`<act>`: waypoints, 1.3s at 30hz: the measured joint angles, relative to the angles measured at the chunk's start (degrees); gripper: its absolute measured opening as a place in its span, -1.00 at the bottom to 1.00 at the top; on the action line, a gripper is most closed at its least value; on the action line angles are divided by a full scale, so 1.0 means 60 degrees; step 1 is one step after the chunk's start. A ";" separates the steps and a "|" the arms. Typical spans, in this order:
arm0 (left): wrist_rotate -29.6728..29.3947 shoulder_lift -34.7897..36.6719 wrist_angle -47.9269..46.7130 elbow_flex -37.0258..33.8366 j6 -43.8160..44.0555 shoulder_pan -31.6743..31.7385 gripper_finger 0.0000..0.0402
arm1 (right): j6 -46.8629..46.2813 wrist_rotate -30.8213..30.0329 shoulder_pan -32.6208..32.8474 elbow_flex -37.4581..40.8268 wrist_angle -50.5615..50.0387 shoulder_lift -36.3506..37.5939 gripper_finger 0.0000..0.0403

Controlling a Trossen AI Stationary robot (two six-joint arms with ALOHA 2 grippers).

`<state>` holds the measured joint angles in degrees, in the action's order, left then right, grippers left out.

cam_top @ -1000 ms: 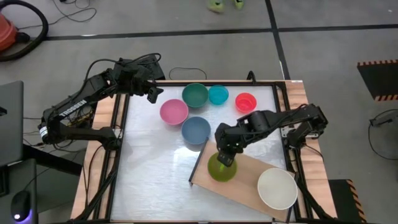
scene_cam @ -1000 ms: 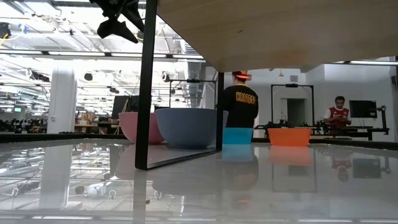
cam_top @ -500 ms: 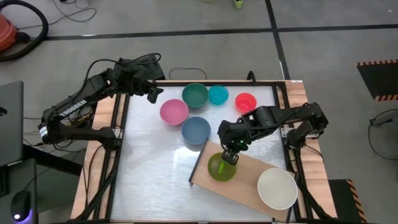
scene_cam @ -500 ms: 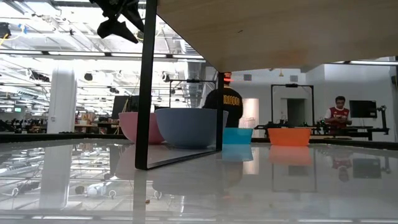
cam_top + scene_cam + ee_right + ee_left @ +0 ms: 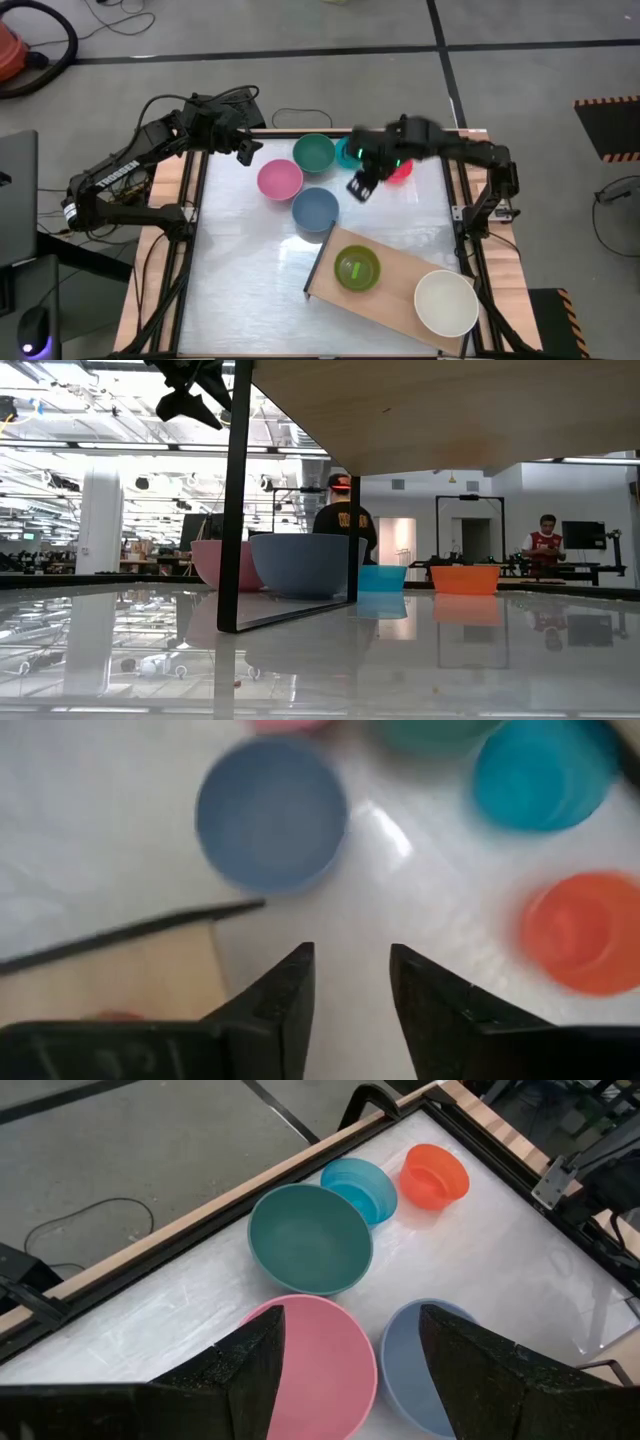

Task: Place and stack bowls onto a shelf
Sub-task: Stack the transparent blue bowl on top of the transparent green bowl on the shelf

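The right gripper (image 5: pixel 360 187) has lifted off the lime green bowl (image 5: pixel 357 268) — now on the shelf (image 5: pixel 390 295) — fingers spread, empty. Next, approach the dark green bowl, pinching one rim.

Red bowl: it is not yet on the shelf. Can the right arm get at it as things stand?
Probably yes. The right gripper hangs with fingers open just beside the red bowl, which stands alone with bare table around it; only the cyan bowl is near.
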<state>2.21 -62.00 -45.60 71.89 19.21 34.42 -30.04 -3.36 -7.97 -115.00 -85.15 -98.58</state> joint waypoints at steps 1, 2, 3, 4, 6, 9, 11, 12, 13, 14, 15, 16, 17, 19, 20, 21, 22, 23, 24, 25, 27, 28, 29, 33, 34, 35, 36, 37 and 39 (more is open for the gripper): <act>-0.0002 0.0000 0.0000 -0.0001 0.0050 -0.0001 0.09 | 0.0307 0.0012 -0.0295 -0.0202 -0.0006 0.0016 -0.19; -0.0005 0.0000 0.0000 0.0000 0.0098 0.0002 0.09 | 0.0573 0.0005 -0.0594 -0.0386 -0.0006 0.0042 -0.18; -0.0009 0.0000 -0.0001 -0.0001 0.0141 0.0002 0.09 | 0.0783 -0.0068 -0.0883 -0.0553 -0.0023 0.0053 -0.18; -0.0013 0.0000 0.0000 -0.0001 0.0164 0.0000 0.09 | 0.0904 -0.0272 -0.1183 -0.0704 -0.0019 0.0054 -0.18; -0.0033 0.0000 0.0000 -0.0003 0.0166 -0.0002 0.09 | 0.0921 -0.0692 -0.1681 -0.0792 0.0064 0.0050 -0.18; -0.0265 0.0000 -0.0004 -0.0002 0.0184 -0.0002 0.09 | 0.0941 -0.0805 -0.2208 -0.0790 0.0117 -0.0069 -0.18; -0.0410 0.0000 -0.0001 -0.0002 0.0240 -0.0001 0.09 | 0.1111 -0.0993 -0.2214 -0.0707 0.0297 -0.0345 -0.18; -0.0485 0.0000 -0.0004 -0.0003 0.0244 0.0001 0.09 | 0.1215 -0.1184 -0.2193 -0.0598 0.0482 -0.0496 -0.17; -0.0533 0.0000 -0.0004 -0.0003 0.0247 0.0000 0.09 | 0.1274 -0.1398 -0.2169 -0.0470 0.0682 -0.0675 -0.17; -0.0564 0.0000 -0.0004 -0.0003 0.0250 0.0002 0.09 | 0.1325 -0.1500 -0.2152 -0.0356 0.0914 -0.0857 -0.17; -0.0592 0.0000 -0.0004 -0.0003 0.0253 0.0002 0.09 | 0.1361 -0.1520 -0.2142 -0.0266 0.1144 -0.1066 -0.17; -0.0595 0.0000 -0.0004 -0.0001 0.0253 -0.0002 0.09 | 0.1382 -0.1571 -0.2113 -0.0251 0.1318 -0.1273 -0.17; -0.0595 0.0000 -0.0004 -0.0003 0.0257 0.0002 0.09 | 0.1383 -0.1677 -0.2139 -0.0251 0.1400 -0.1462 -0.18; -0.0595 0.0000 -0.0005 -0.0003 0.0260 0.0001 0.09 | 0.1385 -0.1901 -0.2200 -0.0251 0.1422 -0.1915 -0.18; -0.0595 0.0000 -0.0004 -0.0003 0.0257 0.0001 0.09 | 0.1381 -0.2123 -0.2205 -0.0251 0.1451 -0.2161 -0.18; -0.0595 0.0000 -0.0004 -0.0003 0.0253 0.0000 0.09 | 0.1381 -0.2311 -0.2208 -0.0251 0.1454 -0.2399 -0.18; -0.0595 0.0000 -0.0006 -0.0003 0.0246 -0.0002 0.09 | 0.1384 -0.2471 -0.2208 -0.0248 0.1447 -0.2643 -0.18; -0.0595 0.0000 -0.0007 -0.0003 0.0243 -0.0001 0.09 | 0.1384 -0.2566 -0.2204 -0.0248 0.1451 -0.2865 -0.18; -0.0595 0.0000 -0.0007 -0.0003 0.0242 0.0002 0.09 | 0.1378 -0.2640 -0.2235 -0.0248 0.1433 -0.3050 -0.18; -0.0595 0.0000 -0.0007 -0.0003 0.0239 -0.0002 0.09 | 0.1381 -0.2680 -0.2287 -0.0248 0.1429 -0.3209 -0.18; -0.0606 0.0000 -0.0018 -0.0003 0.0173 0.0002 0.09 | 0.1410 -0.2689 -0.2354 -0.0248 0.1460 -0.3547 -0.18; -0.0613 0.0000 -0.0023 -0.0003 0.0128 0.0001 0.09 | 0.1488 -0.2691 -0.2403 -0.0248 0.1455 -0.3711 -0.18; -0.0616 0.0000 -0.0028 -0.0003 0.0086 -0.0001 0.09 | 0.1564 -0.2707 -0.2450 -0.0248 0.1460 -0.3870 -0.18; -0.0628 0.0000 -0.0045 -0.0003 0.0036 0.0002 0.09 | 0.1712 -0.2720 -0.2656 -0.0237 0.1453 -0.4339 -0.18; -0.0634 0.0000 -0.0047 -0.0003 -0.0021 0.0001 0.09 | 0.1790 -0.2720 -0.2714 -0.0237 0.1531 -0.4417 -0.18; -0.0659 0.0000 -0.0048 -0.0003 -0.0083 0.0001 0.09 | 0.1830 -0.2714 -0.2749 -0.0239 0.1623 -0.4499 -0.18; -0.0687 0.0000 -0.0051 -0.0003 -0.0134 -0.0002 0.09 | 0.1893 -0.2689 -0.2763 -0.0240 0.1661 -0.4550 -0.18; -0.0684 0.0000 -0.0057 -0.0003 -0.0153 0.0002 0.09 | 0.2032 -0.2645 -0.2794 -0.0238 0.1667 -0.4582 -0.18; -0.0691 0.0000 -0.0073 -0.0003 -0.0162 0.0002 0.09 | 0.2473 -0.2641 -0.2836 -0.0148 0.1867 -0.4579 -0.18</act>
<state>-1.94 -62.00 -46.04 71.88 18.24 34.44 -15.20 -19.21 -24.98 -115.89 -73.95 -126.05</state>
